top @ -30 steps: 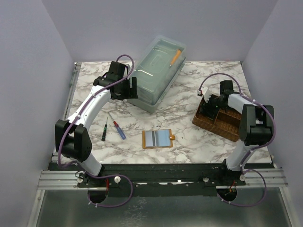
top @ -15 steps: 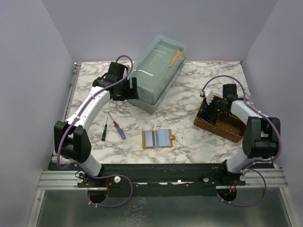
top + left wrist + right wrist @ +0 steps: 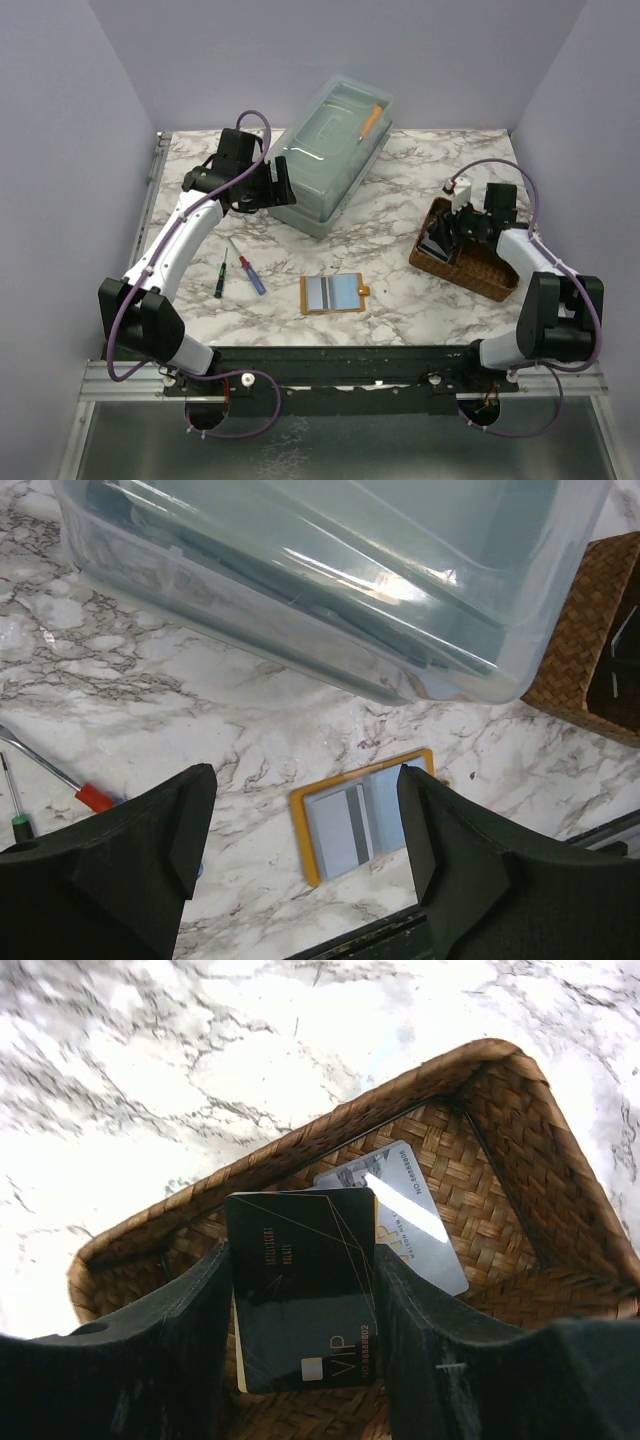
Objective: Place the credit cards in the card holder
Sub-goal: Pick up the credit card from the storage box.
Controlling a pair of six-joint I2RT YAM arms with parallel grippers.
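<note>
card holder: lies open and flat on the marble-patterned tabletop, near the front edge, roughly midway between the arms. its long axis runs left to right. the snap tab points right, toward the woven tray. grey and light-blue panels face up.

right gripper: at the tray's left end, clamped across the short width of a black card. the card's long axis runs along the fingers, with the "vip" end toward the wrist.

left gripper: jaws wide, nothing between them, raised beside the clear lidded box.

views: the right wrist view shows a silver card lying in the tray behind the black one, and a yellowish edge under it. from above the silver card can be seen too. the left wrist view shows the card holder on the table below, between its fingers.

surface: a green-handled screwdriver and a red-and-blue screwdriver lie left of the holder. plain lilac walls enclose three sides.
</note>
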